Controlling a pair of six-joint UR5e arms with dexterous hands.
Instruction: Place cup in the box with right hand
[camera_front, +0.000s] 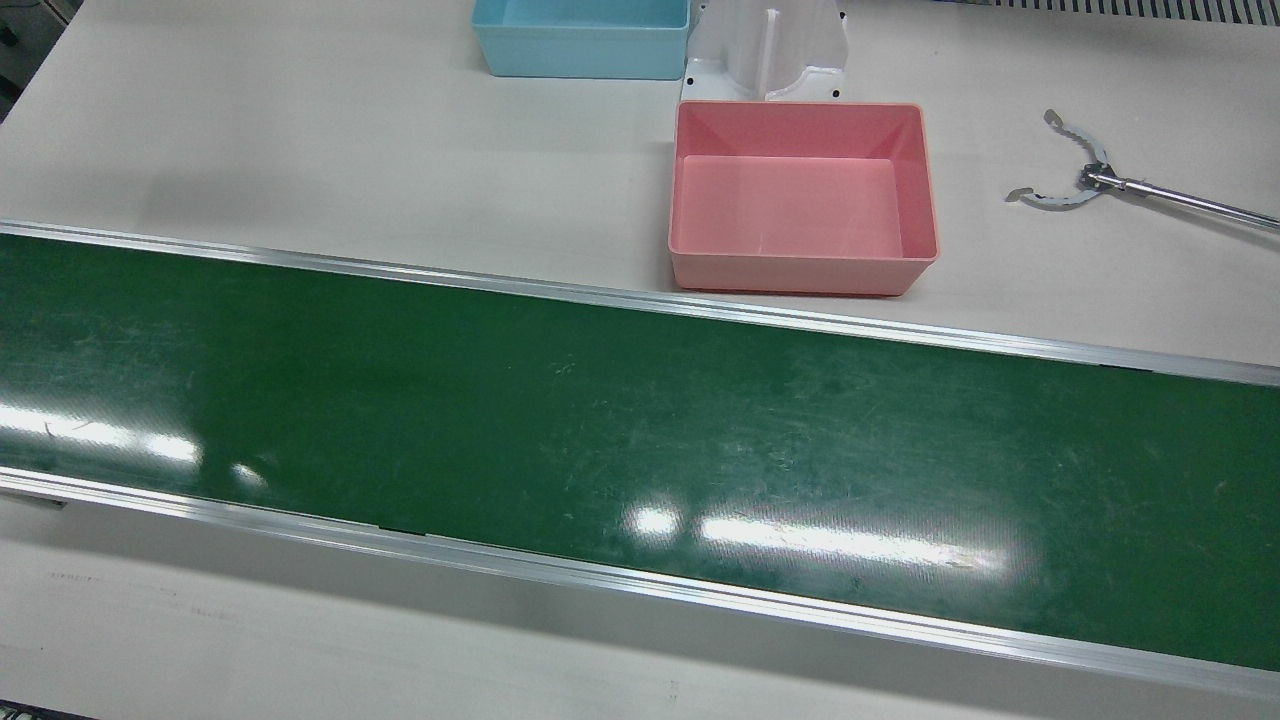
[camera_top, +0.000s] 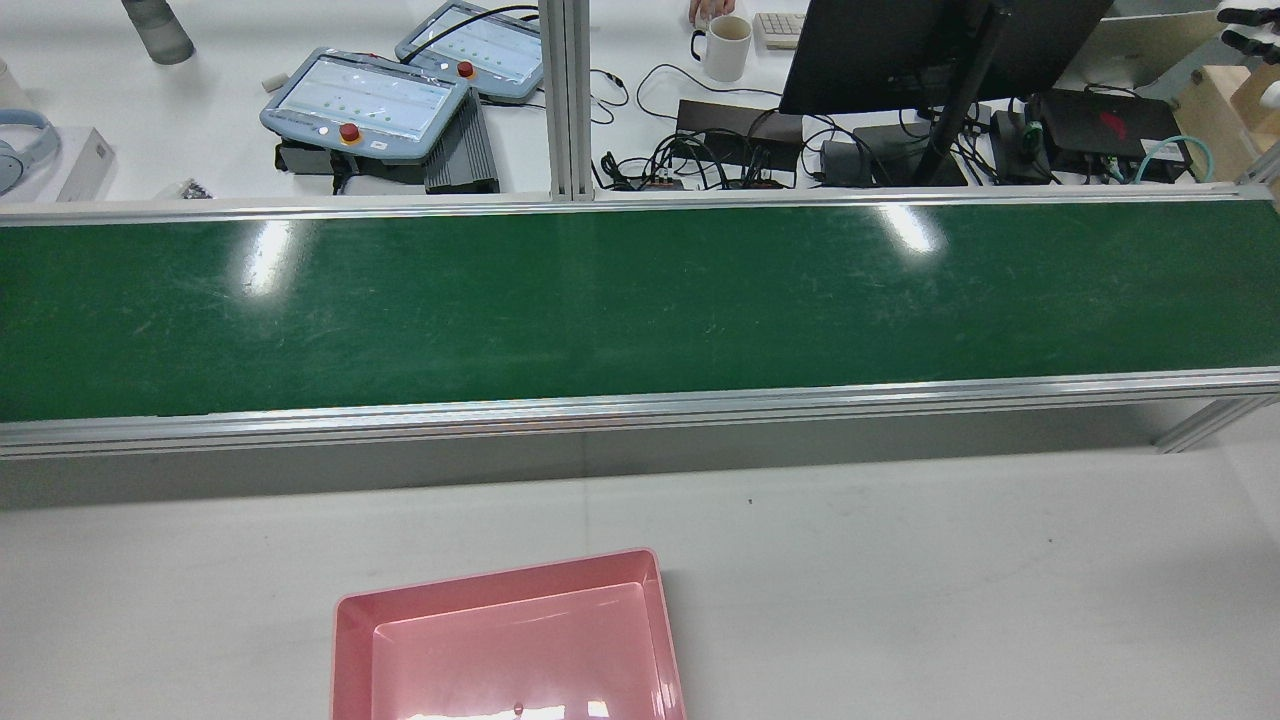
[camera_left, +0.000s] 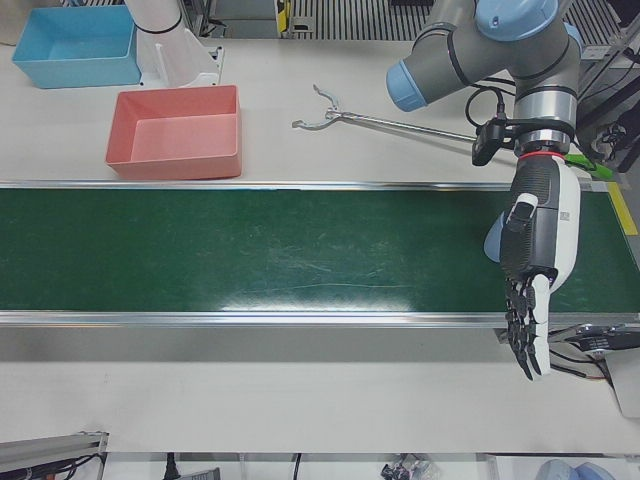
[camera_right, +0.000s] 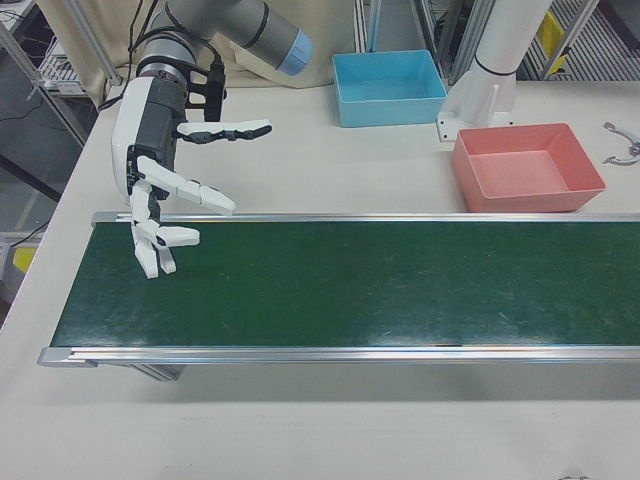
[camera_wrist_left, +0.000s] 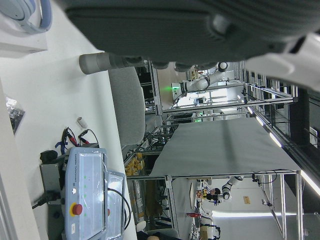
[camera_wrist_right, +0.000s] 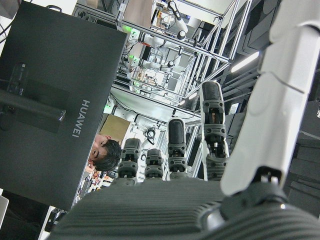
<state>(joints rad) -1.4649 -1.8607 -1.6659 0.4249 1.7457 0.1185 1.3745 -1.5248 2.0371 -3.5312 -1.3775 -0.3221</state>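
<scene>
The right robot hand (camera_right: 160, 190) hangs over the end of the long green conveyor belt (camera_right: 350, 285), fingers spread and holding nothing. The left robot hand (camera_left: 535, 270) hangs over the belt's opposite end, fingers straight and apart, empty. The rear view shows a cup. The pink rectangular plastic box (camera_front: 803, 195) sits on the white bench (camera_front: 350, 160) just beside the belt's aluminium edge rail (camera_front: 640, 300), its inside bare.
</scene>
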